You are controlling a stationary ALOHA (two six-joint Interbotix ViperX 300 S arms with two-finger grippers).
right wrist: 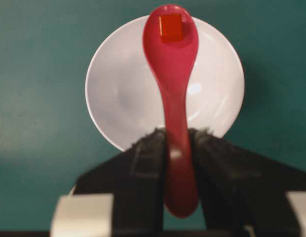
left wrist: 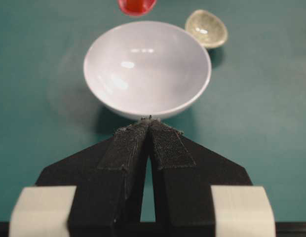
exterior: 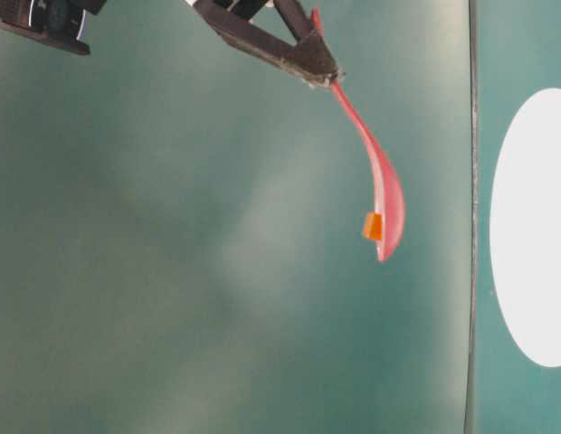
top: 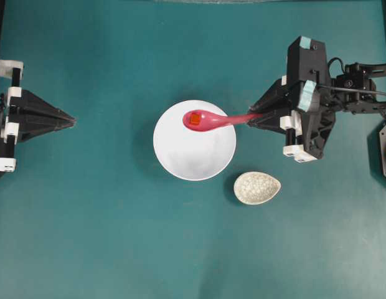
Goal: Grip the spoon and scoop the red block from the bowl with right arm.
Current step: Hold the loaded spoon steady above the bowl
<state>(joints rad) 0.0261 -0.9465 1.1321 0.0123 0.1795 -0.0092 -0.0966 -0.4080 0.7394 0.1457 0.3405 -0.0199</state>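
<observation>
My right gripper (top: 255,118) is shut on the handle of the pink spoon (top: 208,120), which it holds level above the white bowl (top: 193,152). The red block (top: 195,118) rests in the spoon's scoop, over the inside of the bowl. In the right wrist view the spoon (right wrist: 172,74) runs straight out between the fingers (right wrist: 148,148) of the right gripper (right wrist: 177,136), with the block (right wrist: 171,25) at its tip and the bowl (right wrist: 118,94) below. The table-level view shows the spoon (exterior: 382,181) raised, block (exterior: 373,226) in it. My left gripper (top: 71,118) sits shut at the left, apart from the bowl (left wrist: 143,74).
A small oval cream crackle-patterned dish (top: 256,187) lies just right of the bowl, toward the table's near side. It also shows in the left wrist view as the dish (left wrist: 206,28) behind the bowl. The teal tabletop (top: 106,237) spreads around.
</observation>
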